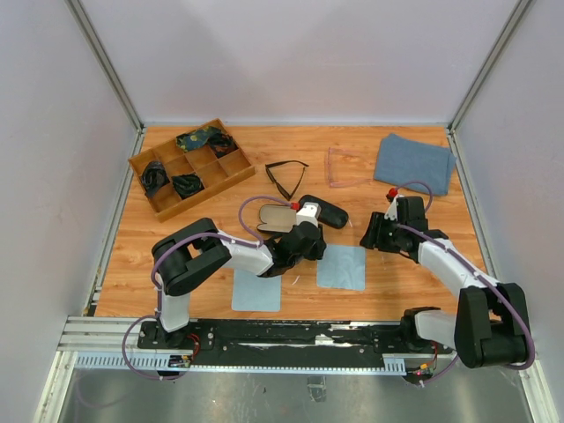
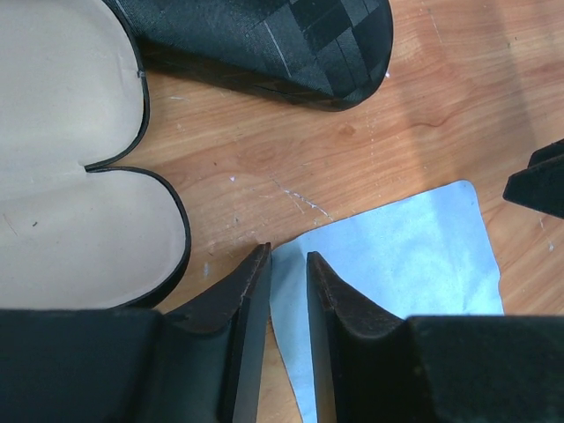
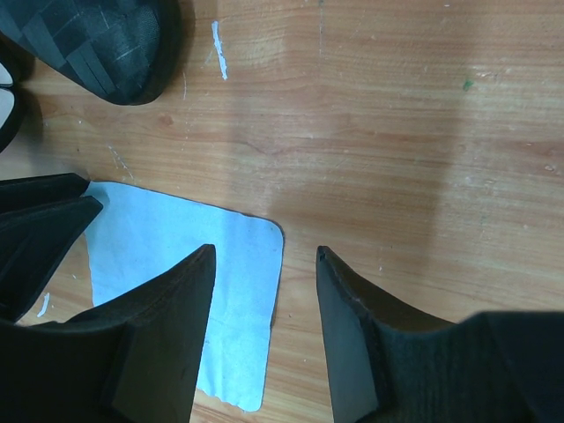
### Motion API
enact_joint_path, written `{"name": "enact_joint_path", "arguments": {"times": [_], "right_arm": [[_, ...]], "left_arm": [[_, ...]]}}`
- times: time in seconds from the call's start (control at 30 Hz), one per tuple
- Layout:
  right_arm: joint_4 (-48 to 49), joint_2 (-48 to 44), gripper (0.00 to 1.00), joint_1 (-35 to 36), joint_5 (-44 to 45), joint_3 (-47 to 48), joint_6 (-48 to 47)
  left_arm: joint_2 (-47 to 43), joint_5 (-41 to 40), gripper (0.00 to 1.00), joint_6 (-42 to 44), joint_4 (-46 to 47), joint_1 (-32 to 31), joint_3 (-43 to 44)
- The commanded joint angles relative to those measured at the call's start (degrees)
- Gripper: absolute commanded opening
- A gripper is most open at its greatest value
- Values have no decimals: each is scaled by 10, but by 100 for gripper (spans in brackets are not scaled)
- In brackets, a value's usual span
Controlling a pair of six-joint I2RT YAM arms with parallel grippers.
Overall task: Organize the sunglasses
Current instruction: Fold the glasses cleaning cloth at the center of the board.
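Observation:
The black-framed sunglasses (image 1: 286, 176) lie folded open on the wood at the back middle. The pale pinkish sunglasses (image 1: 338, 167) lie just to their right. Both pairs are out of the wrist views. My left gripper (image 1: 312, 248) (image 2: 287, 253) is down at the back left corner of a light blue cloth (image 2: 405, 256). Its jaws stand a narrow gap apart with the cloth's corner between them. My right gripper (image 1: 367, 238) (image 3: 264, 250) hovers open over the same cloth's (image 3: 176, 256) right edge, holding nothing.
An open case (image 1: 276, 218) (image 2: 62, 176) and a closed black case (image 1: 322, 212) (image 2: 282, 44) lie beside the left gripper. A second light blue cloth (image 1: 256, 289) lies near the front. A wooden divider tray (image 1: 150, 189) stands back left. A grey-blue cloth (image 1: 414, 159) lies back right.

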Motion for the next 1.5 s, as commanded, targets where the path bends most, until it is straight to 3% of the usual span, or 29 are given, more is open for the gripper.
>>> {"name": "enact_joint_path", "arguments": {"times": [0.0, 0.2, 0.43, 0.9, 1.13, 1.47], "right_arm": [[6, 5, 50, -8, -5, 16, -9], [7, 21, 50, -9, -12, 20, -11], [11, 51, 46, -8, -28, 29, -13], [13, 108, 37, 1, -43, 42, -16], [7, 125, 28, 9, -43, 45, -16], [-2, 127, 25, 26, -38, 37, -14]], "left_arm": [[10, 9, 29, -2, -36, -1, -10], [12, -1, 17, 5, -42, -1, 1], [9, 0, 9, 9, -40, -1, 6], [11, 6, 4, 19, -40, 0, 19], [13, 8, 3, 23, -44, -1, 28], [14, 8, 2, 26, -46, 0, 32]]}}
